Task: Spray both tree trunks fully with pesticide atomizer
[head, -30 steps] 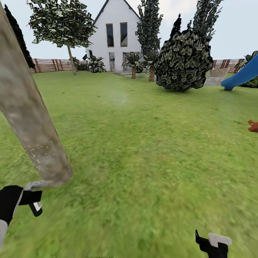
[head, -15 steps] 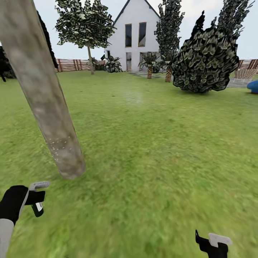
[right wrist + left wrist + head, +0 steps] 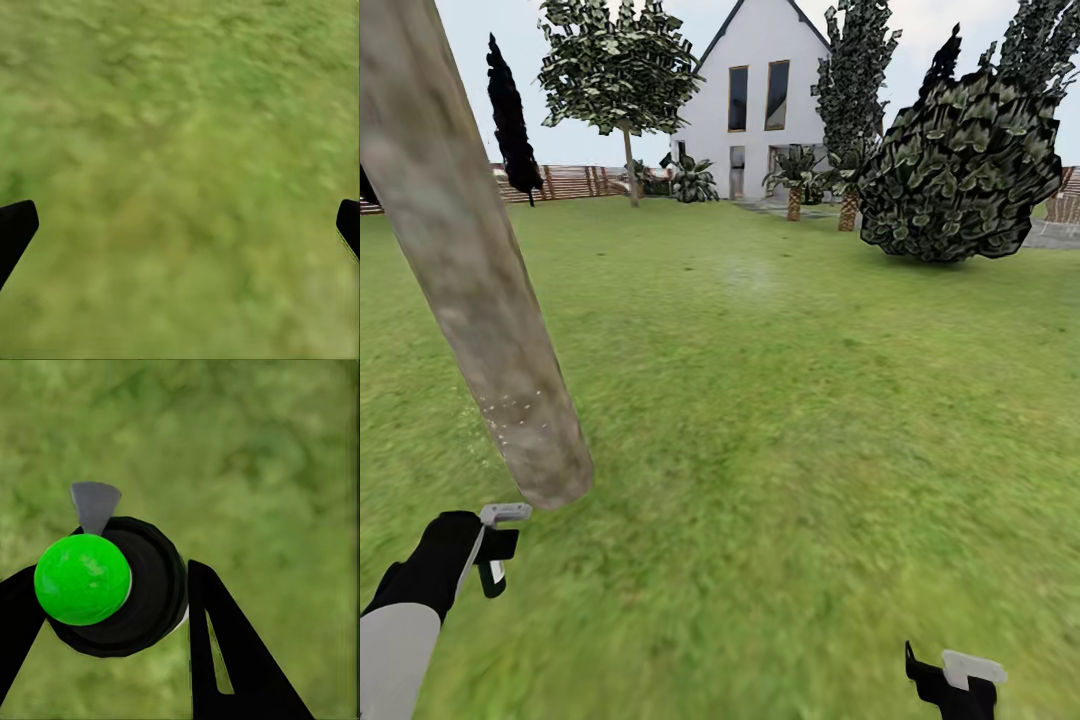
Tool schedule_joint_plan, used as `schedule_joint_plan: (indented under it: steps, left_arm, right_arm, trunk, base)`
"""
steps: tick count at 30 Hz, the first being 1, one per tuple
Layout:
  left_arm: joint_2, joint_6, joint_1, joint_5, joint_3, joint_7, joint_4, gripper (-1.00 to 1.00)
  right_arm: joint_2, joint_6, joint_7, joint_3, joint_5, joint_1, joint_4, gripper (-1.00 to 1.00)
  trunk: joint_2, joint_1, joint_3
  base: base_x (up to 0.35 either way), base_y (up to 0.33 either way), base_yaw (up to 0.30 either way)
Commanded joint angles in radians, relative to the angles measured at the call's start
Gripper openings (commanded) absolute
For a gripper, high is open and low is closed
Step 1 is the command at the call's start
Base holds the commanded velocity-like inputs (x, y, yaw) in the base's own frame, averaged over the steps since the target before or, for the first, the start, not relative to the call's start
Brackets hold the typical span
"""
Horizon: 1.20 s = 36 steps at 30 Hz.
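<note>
A thick mottled beige-grey tree trunk (image 3: 480,300) leans across the left of the head view, with white specks low on it near its base on the grass. Just in front of that base, my left gripper (image 3: 485,555) is shut on the pesticide atomizer (image 3: 506,515), whose grey nozzle points toward the trunk. In the left wrist view the atomizer (image 3: 82,577) is a black round body with a bright green top, held between the black fingers (image 3: 225,660). A second leafy tree (image 3: 622,70) stands far back by the fence. My right gripper (image 3: 952,680) hangs open over grass.
The lawn (image 3: 790,420) stretches ahead to a white house (image 3: 760,100) and a brown slat fence (image 3: 570,182). A big dark shrub (image 3: 960,170) stands at the right, with short palms (image 3: 794,185) and dark conifers (image 3: 510,110) further back.
The head view has turned left, so the house and shrub sit further right. My left gripper with the atomizer has moved up and right, closer to the trunk's base. The right gripper has not moved.
</note>
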State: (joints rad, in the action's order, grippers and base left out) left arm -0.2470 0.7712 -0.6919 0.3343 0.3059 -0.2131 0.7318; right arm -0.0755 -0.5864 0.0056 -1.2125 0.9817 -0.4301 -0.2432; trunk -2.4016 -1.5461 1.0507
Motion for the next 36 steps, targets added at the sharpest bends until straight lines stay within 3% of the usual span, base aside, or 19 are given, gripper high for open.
schedule_joint_plan:
  steps: [1, 12, 23, 30, 36]
  left_arm:
    - [-0.001, 0.003, 0.0, 0.01, 0.004, -0.009, 0.001, -1.0]
    - [-0.001, 0.003, 0.004, 0.011, -0.001, -0.009, -0.001, -1.0]
    - [0.001, 0.003, 0.005, 0.01, 0.001, -0.009, -0.015, -1.0]
    - [-0.008, 0.003, 0.016, 0.012, 0.006, -0.009, -0.019, -1.0]
    - [-0.019, 0.003, 0.024, 0.012, 0.007, -0.009, -0.01, -1.0]
  right_arm:
    - [0.0, -0.004, 0.001, -0.009, 0.009, -0.001, 0.001, 1.0]
    - [0.0, -0.004, 0.001, -0.009, 0.009, -0.001, 0.001, 1.0]
    - [0.0, -0.004, 0.001, -0.009, 0.009, -0.001, 0.001, 1.0]
    - [0.0, -0.004, 0.001, -0.009, 0.009, -0.001, 0.001, 1.0]
    - [0.0, -0.004, 0.001, -0.009, 0.009, -0.001, 0.001, 1.0]
  trunk:
    - [0.0, 0.0, 0.001]
    - [0.0, 0.0, 0.001]
    - [0.0, 0.0, 0.001]
    - [0.0, 0.0, 0.001]
    - [0.0, 0.0, 0.001]
  base:
    - [0.241, -0.176, 0.116]
    - [0.242, -0.174, 0.249]
    - [0.283, -0.126, 0.044]
    - [0.04, -0.007, 0.264]
    - [0.062, -0.102, 0.012]
